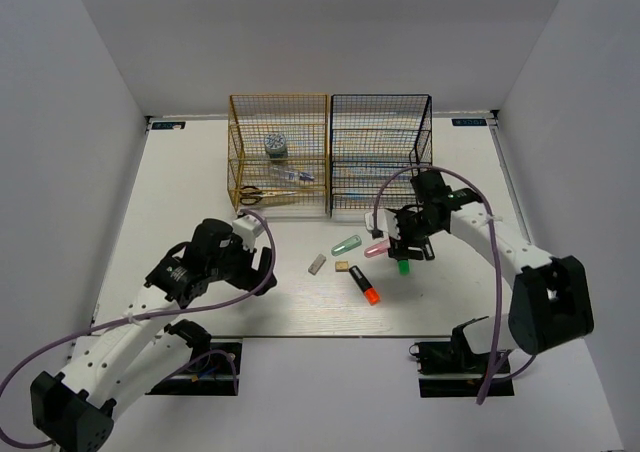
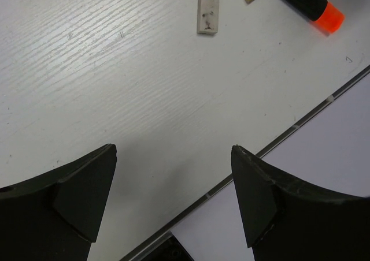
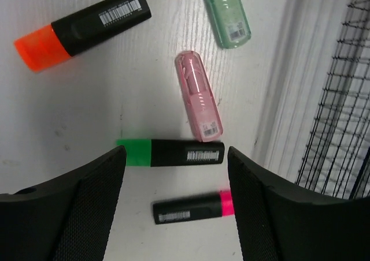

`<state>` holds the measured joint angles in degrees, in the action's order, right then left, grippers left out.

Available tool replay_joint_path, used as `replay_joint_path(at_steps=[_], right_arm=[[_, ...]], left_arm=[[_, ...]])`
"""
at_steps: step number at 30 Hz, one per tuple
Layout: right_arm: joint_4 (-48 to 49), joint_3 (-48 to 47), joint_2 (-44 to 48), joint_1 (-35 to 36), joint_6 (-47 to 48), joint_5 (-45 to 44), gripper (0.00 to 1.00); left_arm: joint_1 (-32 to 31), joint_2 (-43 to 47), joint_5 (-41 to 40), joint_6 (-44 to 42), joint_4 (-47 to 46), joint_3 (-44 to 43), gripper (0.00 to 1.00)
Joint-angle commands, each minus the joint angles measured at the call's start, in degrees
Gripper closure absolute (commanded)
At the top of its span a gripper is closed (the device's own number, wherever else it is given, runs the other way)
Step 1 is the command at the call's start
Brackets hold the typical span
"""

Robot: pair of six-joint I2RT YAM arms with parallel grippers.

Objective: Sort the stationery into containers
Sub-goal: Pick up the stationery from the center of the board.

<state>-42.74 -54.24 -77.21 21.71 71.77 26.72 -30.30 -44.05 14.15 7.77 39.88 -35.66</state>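
Right claw [image 3: 176, 150] jaws apart, green-capped highlighter [image 3: 170, 153] lying between them; left claw [image 2: 173, 148] apart.

I count two tiered wire-mesh racks: one gold-yellow rack [image 1: 278, 122] and one black rack [image 1: 381, 122]. There are five highlighters. Three are black-bodied: orange-capped highlighter [image 3: 84, 28], green-capped highlighter [image 3: 170, 152], pink-capped highlighter [image 3: 193, 207]. Two are pastel: pink pastel highlighter [image 3: 199, 96], mint pastel highlighter [image 3: 228, 12]. There are two erasers: pale grey eraser [image 1: 317, 264], tan eraser [image 1: 343, 266]. There is one pair of black-handled scissors [image 1: 262, 194], one bluish tape roll [image 1: 276, 144] and one clear tube [image 1: 290, 175].

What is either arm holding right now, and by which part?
Nothing. The left gripper and the right gripper both have open, empty jaws.
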Motion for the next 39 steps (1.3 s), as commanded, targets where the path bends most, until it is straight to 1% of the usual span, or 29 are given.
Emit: replay_joint_path(at_steps=[1, 2, 3, 4, 9, 12, 15, 20, 23, 30, 31, 32, 33, 37, 38, 39], right_arm=[[0.5, -4.4, -4.9, 1.0, 16.8, 2.3, 0.27], [-3.5, -5.7, -6.2, 1.1, 18.7, 2.7, 0.31], [-4.4, -6.6, -9.1, 1.0, 19.3, 2.5, 0.31], [-4.3, -7.5, -9.7, 1.2, 20.1, 2.0, 0.32], [-0.7, -7.8, -13.4, 3.2, 21.2, 0.1, 0.32], [-2.9, -8.1, -15.2, 4.1, 22.4, -0.2, 0.32], [-3.8, -7.9, -16.9, 5.3, 23.2, -1.1, 0.35], [-2.4, -8.1, -19.6, 7.0, 21.1, -4.0, 0.36], [-1.3, -8.7, -21.3, 8.5, 18.9, -6.8, 0.40], [1.2, -8.9, -23.4, 10.2, 17.4, -12.1, 0.40], [1.2, -8.8, -23.8, 10.3, 17.4, -12.4, 0.40], [0.7, -8.9, -23.9, 10.5, 17.8, -12.8, 0.41], [0.3, -9.0, -24.1, 10.5, 17.9, -13.0, 0.41], [-1.6, -8.7, -24.5, 11.1, 19.2, -14.4, 0.47], [-1.9, -8.4, -24.5, 11.2, 19.4, -14.8, 0.49], [-3.0, -8.1, -24.7, 11.4, 19.8, -14.9, 0.54]], left_arm=[[0.2, 2.5, 0.0, -0.3, -1.3, 1.1, 0.09], [0.2, 2.8, -0.2, -0.3, -1.8, 1.9, 0.09], [0.1, 3.6, -0.3, -0.4, -1.9, 2.0, 0.09], [0.2, 3.8, -0.1, -0.5, -2.0, 2.3, 0.09], [0.2, 3.4, 0.0, -0.7, -1.2, 2.2, 0.09], [0.3, 3.4, -0.2, -0.7, -0.9, 2.1, 0.09], [0.2, 3.6, -0.3, -0.7, -1.0, 2.1, 0.09], [0.2, 3.8, 0.0, -0.7, -0.9, 2.2, 0.09], [0.2, 3.9, -0.2, -0.7, -0.9, 2.2, 0.09], [0.2, 3.9, 0.2, -0.8, -1.0, 2.2, 0.09], [0.2, 3.9, -1.1, -0.8, -0.9, 2.2, 0.09], [0.2, 3.9, 0.2, -0.7, -0.9, 2.2, 0.09], [0.2, 4.0, 0.3, -0.8, -0.9, 2.2, 0.09], [0.3, 4.0, 0.3, -0.8, -0.9, 2.0, 0.09], [0.1, 4.1, 0.3, -0.9, -1.0, 2.2, 0.09], [0.2, 4.1, 0.3, -0.8, -0.9, 2.2, 0.09]])
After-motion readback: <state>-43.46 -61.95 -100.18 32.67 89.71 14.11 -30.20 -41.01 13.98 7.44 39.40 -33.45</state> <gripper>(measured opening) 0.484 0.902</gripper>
